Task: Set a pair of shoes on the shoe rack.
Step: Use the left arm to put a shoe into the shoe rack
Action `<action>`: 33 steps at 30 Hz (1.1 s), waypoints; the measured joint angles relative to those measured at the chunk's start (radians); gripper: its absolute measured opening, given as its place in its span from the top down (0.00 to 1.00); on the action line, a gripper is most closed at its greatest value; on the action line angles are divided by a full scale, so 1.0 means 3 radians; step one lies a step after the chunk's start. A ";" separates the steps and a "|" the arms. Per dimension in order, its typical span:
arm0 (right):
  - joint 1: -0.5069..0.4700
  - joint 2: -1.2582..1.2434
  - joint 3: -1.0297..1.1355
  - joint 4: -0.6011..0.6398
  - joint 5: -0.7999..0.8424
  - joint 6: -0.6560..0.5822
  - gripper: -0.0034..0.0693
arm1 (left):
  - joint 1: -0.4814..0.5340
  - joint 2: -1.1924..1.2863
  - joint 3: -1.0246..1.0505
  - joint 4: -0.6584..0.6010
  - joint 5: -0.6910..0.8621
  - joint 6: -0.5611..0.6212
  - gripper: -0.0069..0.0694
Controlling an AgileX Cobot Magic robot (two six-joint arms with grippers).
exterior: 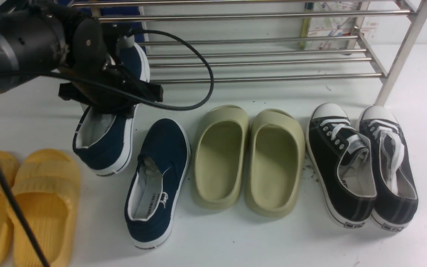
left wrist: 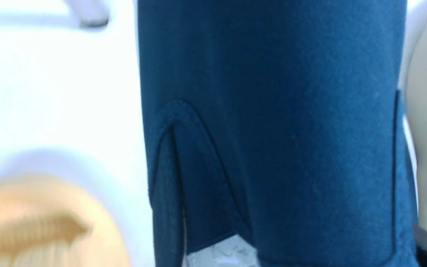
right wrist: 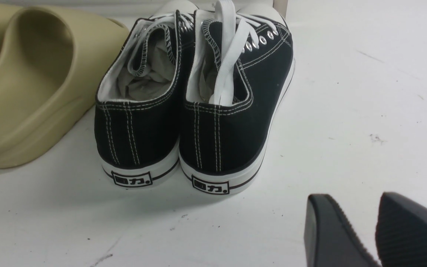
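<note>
Nearest to us, only the right wrist view shows the right gripper (right wrist: 356, 200). Its dark ribbed fingers (right wrist: 413, 230) are drawn close together with just a thin wedge of white table (right wrist: 347, 111) between them, and they grip nothing. Beyond them that view gives the heels of the black lace-up sneakers (right wrist: 195, 111), with boxed lettering on the white soles that the front view leaves too small to read.

From the front we see the whole row on the table (exterior: 235, 237): yellow slides (exterior: 39, 200) at the near left, then the second navy shoe (exterior: 158, 178) lying flat with its heel toward us. Just beside it come the olive slides (exterior: 250, 159), and then the black lace-up sneakers (exterior: 361, 163) on the right.

Farther back on the left, the left gripper (exterior: 117, 104) clamps the held navy shoe (exterior: 106, 141). The shoe is tilted, with its toe up toward the rack and its open heel toward us. The gripper's fingers show in the front view. The left wrist view fills with that shoe's blue canvas (left wrist: 272, 129), close and blurred, with a yellow slide (left wrist: 32, 230) at one edge.

Farthest off stands the shoe rack (exterior: 265, 78). Its steel bars run across the back, and the held shoe's toe overlaps the lower bars at their left end. We cannot tell whether it touches them.
</note>
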 joint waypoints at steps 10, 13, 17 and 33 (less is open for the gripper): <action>0.0000 0.0000 0.0000 -0.0003 0.0000 0.0000 0.63 | 0.0000 0.0954 -0.1344 0.0217 0.0497 0.0028 0.89; 0.0000 0.0000 0.0000 -0.0003 0.0000 0.0000 0.63 | 0.0000 0.1116 -0.1585 0.0251 0.0539 0.0028 0.89; 0.0000 0.0000 0.0000 -0.0003 0.0000 0.0000 0.63 | 0.0033 0.1405 -0.2056 0.0272 0.0593 0.0037 0.89; 0.0000 0.0000 0.0000 -0.0003 0.0000 0.0000 0.62 | 0.0298 0.1777 -0.2441 0.0233 0.0311 0.0214 0.89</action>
